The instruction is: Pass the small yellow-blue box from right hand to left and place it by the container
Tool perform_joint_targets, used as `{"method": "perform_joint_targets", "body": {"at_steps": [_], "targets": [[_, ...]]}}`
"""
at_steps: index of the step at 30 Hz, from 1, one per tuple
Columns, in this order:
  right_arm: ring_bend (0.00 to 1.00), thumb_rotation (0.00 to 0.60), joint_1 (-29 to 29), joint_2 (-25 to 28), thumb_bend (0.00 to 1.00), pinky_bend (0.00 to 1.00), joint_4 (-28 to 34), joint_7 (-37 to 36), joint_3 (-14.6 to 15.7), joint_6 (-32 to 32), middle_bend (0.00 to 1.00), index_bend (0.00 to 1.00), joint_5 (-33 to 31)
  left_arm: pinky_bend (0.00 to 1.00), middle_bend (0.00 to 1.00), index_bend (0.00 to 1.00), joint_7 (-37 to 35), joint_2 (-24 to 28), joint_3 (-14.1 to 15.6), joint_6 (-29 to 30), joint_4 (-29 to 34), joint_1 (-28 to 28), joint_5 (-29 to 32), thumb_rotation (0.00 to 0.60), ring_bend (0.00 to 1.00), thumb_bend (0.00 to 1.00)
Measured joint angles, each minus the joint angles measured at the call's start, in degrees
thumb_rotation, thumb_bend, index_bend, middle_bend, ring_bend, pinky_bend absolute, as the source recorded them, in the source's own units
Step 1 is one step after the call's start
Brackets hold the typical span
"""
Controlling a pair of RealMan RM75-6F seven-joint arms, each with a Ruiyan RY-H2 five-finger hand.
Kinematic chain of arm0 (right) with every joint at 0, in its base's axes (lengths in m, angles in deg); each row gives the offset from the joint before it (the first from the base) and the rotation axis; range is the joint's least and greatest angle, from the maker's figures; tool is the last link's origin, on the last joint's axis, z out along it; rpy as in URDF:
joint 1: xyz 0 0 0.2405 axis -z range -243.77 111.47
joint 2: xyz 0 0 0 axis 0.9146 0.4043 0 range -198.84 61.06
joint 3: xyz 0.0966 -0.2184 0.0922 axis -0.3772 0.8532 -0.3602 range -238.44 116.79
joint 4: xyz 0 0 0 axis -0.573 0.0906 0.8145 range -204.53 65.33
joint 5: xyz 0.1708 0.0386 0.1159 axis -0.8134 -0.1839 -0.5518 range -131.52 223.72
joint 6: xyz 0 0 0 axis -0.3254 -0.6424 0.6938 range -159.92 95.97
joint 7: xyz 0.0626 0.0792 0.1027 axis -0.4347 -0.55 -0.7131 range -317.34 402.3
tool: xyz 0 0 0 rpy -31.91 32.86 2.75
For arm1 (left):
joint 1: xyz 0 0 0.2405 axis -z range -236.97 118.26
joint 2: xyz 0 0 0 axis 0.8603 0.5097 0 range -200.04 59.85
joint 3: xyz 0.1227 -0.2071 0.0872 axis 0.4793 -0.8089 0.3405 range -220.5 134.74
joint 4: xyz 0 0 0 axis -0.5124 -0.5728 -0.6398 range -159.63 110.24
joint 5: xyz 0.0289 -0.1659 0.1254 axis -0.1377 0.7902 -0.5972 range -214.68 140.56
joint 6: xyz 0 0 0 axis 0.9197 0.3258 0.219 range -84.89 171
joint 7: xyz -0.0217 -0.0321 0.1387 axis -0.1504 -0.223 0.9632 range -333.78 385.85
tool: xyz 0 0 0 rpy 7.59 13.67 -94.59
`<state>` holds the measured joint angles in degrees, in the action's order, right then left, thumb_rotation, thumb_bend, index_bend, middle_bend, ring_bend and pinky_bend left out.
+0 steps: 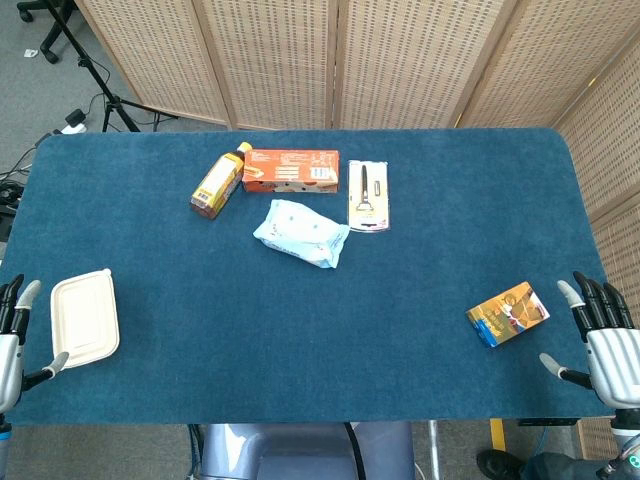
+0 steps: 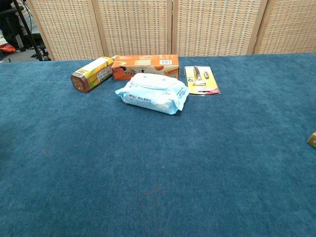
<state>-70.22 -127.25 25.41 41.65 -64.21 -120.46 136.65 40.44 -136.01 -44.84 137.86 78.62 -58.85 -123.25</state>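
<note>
The small yellow-blue box [image 1: 508, 314] lies flat on the blue table near the right front; only its corner [image 2: 312, 140] shows at the right edge of the chest view. My right hand [image 1: 598, 338] hovers just right of it, fingers spread, holding nothing. The white lidded container [image 1: 84, 317] sits at the left front. My left hand [image 1: 14, 335] is beside the container's left edge, fingers apart and empty. Neither hand appears in the chest view.
At the back middle lie a yellow bottle [image 1: 219, 180], an orange carton [image 1: 291, 171], a pale blue wipes pack [image 1: 301, 233] and a carded peeler [image 1: 367, 196]. Wicker screens stand behind the table [image 1: 320, 330].
</note>
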Motion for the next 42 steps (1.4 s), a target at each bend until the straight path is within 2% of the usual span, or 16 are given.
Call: {"method": "perform_joint_targets", "body": {"at_steps": [9, 14, 17, 20, 24, 29, 35, 42], "targets": [[0.00, 0.600, -0.9, 0.3, 0.00, 0.00, -0.3, -0.6, 0.4, 2.5, 0.00, 0.00, -0.1, 0.00, 0.00, 0.00, -0.4, 0.1, -0.2, -0.1, -0.1, -0.3, -0.2, 0.600, 0.00, 0.00], [0.00, 0.600, -3.8, 0.9, 0.00, 0.00, -3.0, -1.7, 0.6, 7.7, 0.00, 0.00, 0.3, 0.00, 0.00, 0.00, -0.2, 0.0, -0.5, -0.3, -0.1, -0.2, -0.2, 0.600, 0.00, 0.00], [0.00, 0.600, -7.3, 0.8, 0.00, 0.00, -7.9, -3.1, 0.9, 13.1, 0.00, 0.00, 1.7, 0.00, 0.00, 0.00, 0.6, -0.2, -0.7, -0.7, -0.2, 0.0, -0.1, 0.600, 0.00, 0.00], [0.00, 0.600, -11.0, 0.3, 0.00, 0.00, -14.7, -8.2, 1.8, 17.4, 0.00, 0.00, 4.3, 0.00, 0.00, 0.00, 1.5, -0.4, -0.7, -1.4, -0.3, 0.3, 0.0, 0.600, 0.00, 0.00], [0.00, 0.600, -15.2, -1.8, 0.00, 0.00, -24.6, -16.0, 3.6, 20.2, 0.00, 0.00, 9.0, 0.00, 0.00, 0.00, 2.5, -0.8, -1.0, -1.9, -0.4, 0.6, 0.4, 0.600, 0.00, 0.00], [0.00, 0.600, -19.4, -6.5, 0.00, 0.00, -36.2, -19.9, 7.0, 23.3, 0.00, 0.00, 13.6, 0.00, 0.00, 0.00, 2.8, -0.9, -1.4, -3.1, -0.6, 1.0, 1.3, 0.600, 0.00, 0.00], [0.00, 0.600, -21.5, -10.6, 0.00, 0.00, -40.6, -21.1, 9.9, 24.8, 0.00, 0.00, 15.6, 0.00, 0.00, 0.00, 2.8, -1.3, -1.6, -3.8, -1.4, 1.6, 1.1, 0.600, 0.00, 0.00], [0.00, 0.600, -22.3, -14.8, 0.00, 0.00, -44.7, -21.4, 11.0, 24.5, 0.00, 0.00, 15.6, 0.00, 0.00, 0.00, 3.0, -1.6, -1.7, -4.0, -2.0, 1.8, 1.1, 0.600, 0.00, 0.00]]}}
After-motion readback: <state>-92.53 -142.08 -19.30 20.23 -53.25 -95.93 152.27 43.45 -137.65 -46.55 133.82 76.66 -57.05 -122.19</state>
